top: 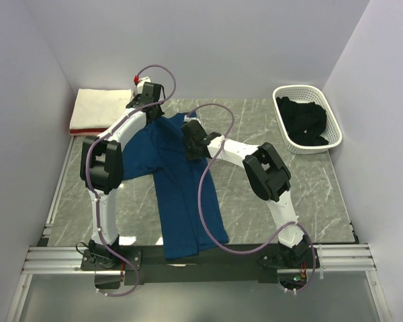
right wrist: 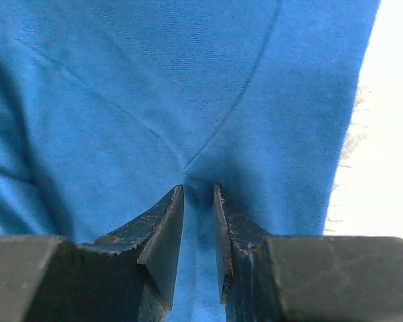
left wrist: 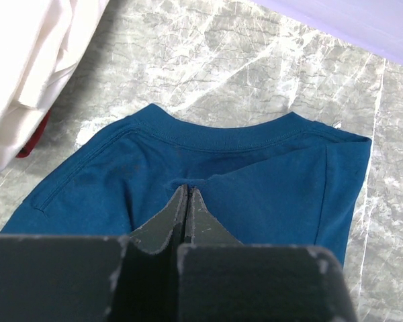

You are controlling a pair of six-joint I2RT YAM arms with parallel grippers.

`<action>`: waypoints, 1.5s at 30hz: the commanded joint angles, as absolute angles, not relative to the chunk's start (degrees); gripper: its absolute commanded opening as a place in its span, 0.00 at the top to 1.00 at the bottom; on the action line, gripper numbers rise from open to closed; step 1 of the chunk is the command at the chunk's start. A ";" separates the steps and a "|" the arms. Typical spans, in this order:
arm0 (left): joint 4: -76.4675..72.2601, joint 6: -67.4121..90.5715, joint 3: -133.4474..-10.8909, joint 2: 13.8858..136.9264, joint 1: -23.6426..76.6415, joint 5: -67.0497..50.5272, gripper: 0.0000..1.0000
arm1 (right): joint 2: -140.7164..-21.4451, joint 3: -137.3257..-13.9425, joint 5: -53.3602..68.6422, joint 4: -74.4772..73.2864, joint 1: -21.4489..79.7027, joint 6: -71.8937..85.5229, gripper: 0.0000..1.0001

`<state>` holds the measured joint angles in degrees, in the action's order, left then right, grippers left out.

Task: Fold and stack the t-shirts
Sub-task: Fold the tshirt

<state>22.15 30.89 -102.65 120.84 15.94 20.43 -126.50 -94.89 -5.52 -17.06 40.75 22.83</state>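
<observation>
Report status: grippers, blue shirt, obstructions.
Left gripper shut on blue shirt near collar. Right gripper open, tips at the cloth. Shirt laid out lengthwise. Folded stack and basket apart from it.

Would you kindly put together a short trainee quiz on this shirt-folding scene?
1. True or false: the black t-shirt lies inside the white basket.
2. Which gripper is pinched shut on the blue t-shirt just below its collar? A) left B) right C) neither
3. Fill in: the folded cream-white t-shirt sits at the table's far ____ corner.

Key: 1 true. 2 A: the left gripper is shut on the cloth, while the right gripper has its jaws apart over it. 3 left.
</observation>
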 commanded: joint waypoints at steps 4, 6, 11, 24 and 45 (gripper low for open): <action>21.71 30.23 -104.50 119.62 16.00 20.65 1.00 | -127.70 -98.79 -8.79 -17.93 41.22 21.44 0.69; 21.71 30.23 -104.59 119.79 16.00 20.57 1.00 | -128.40 -99.14 -8.88 -18.19 41.22 21.36 0.69; 21.80 30.15 -104.77 119.88 16.00 20.48 1.00 | -128.41 -99.32 -9.14 -18.28 41.22 21.36 0.78; 21.97 29.71 -105.03 119.88 16.00 20.74 1.00 | -125.77 -97.82 -8.26 -17.40 41.22 20.83 0.80; 21.62 29.53 -104.77 119.88 16.00 20.22 1.00 | -130.44 -100.64 -8.52 -19.78 41.40 21.01 0.86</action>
<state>22.15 30.63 -102.65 120.84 15.94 20.38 -130.37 -99.98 -7.55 -19.07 40.91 21.30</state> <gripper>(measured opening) 0.012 0.168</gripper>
